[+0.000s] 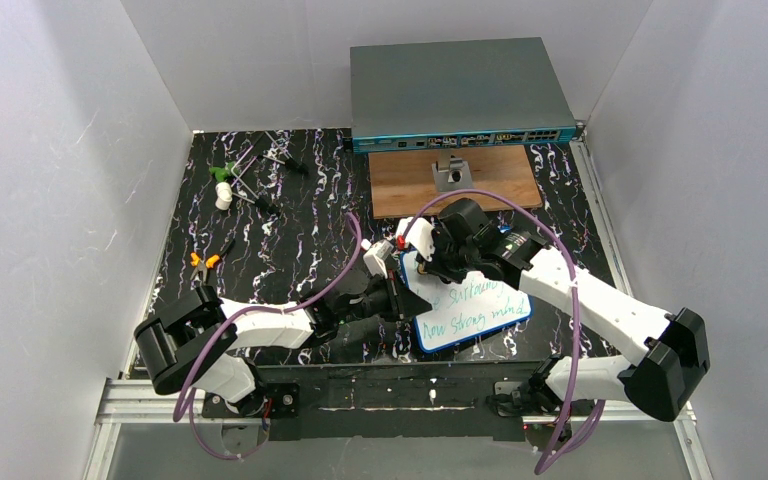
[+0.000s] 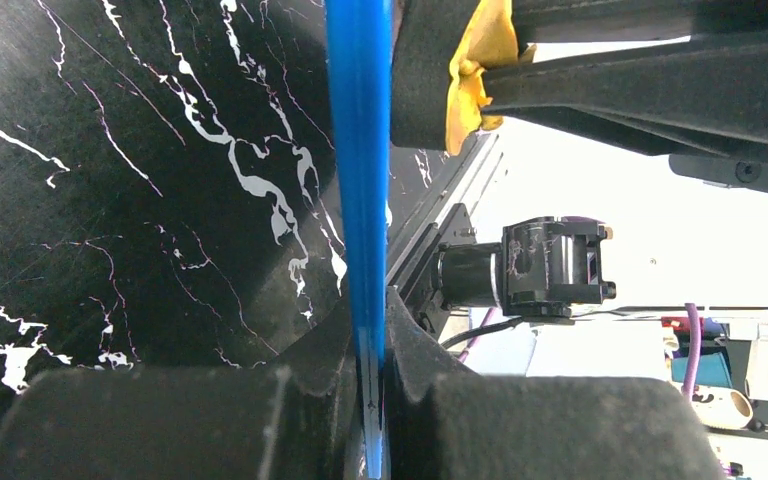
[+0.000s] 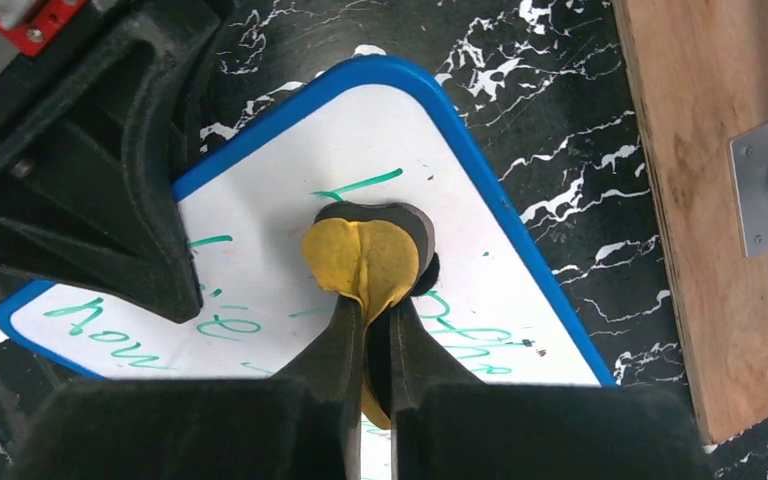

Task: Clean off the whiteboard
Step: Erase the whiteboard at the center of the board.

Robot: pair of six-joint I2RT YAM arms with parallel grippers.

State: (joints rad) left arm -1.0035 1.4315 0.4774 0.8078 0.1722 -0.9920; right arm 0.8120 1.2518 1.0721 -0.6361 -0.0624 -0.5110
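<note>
The whiteboard [image 1: 475, 315] is small and white with a blue rim and green handwriting, held up above the table near its front edge. My left gripper [image 1: 397, 290] is shut on its left rim; the left wrist view shows the blue rim [image 2: 362, 180] edge-on between the jaws [image 2: 380, 350]. My right gripper [image 1: 430, 262] is shut on a yellow-and-black eraser [image 3: 365, 255] and presses it on the board's far part [image 3: 360, 140], among green strokes. The eraser also shows in the left wrist view [image 2: 480, 60].
A large grey box with ports [image 1: 460, 95] stands at the back, a wooden board [image 1: 455, 180] with a metal bracket in front of it. Small tools [image 1: 245, 170] and orange-handled pliers [image 1: 203, 262] lie at the left. White walls enclose the table.
</note>
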